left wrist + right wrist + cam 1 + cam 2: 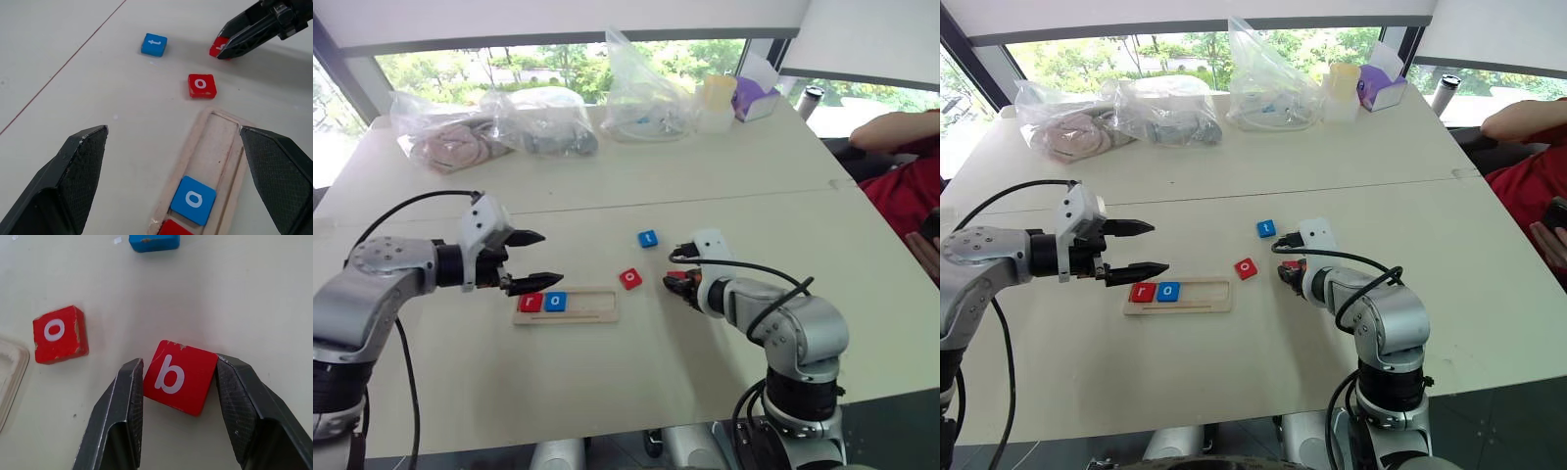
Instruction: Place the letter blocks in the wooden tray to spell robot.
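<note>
Sitting between the right gripper's (178,396) two fingers is the red b block (179,376), touching both. The left gripper (538,259) is wide open with nothing in it, just above the wooden tray (592,305). The tray holds the red r block (530,302) and a blue o block (555,302). A red o block (630,279) lies at two o'clock from the tray, and the blue t block (648,238) at one o'clock.

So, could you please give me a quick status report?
Left claw open above wooden tray. Right claw around red b. Tray holds r, o.
</note>
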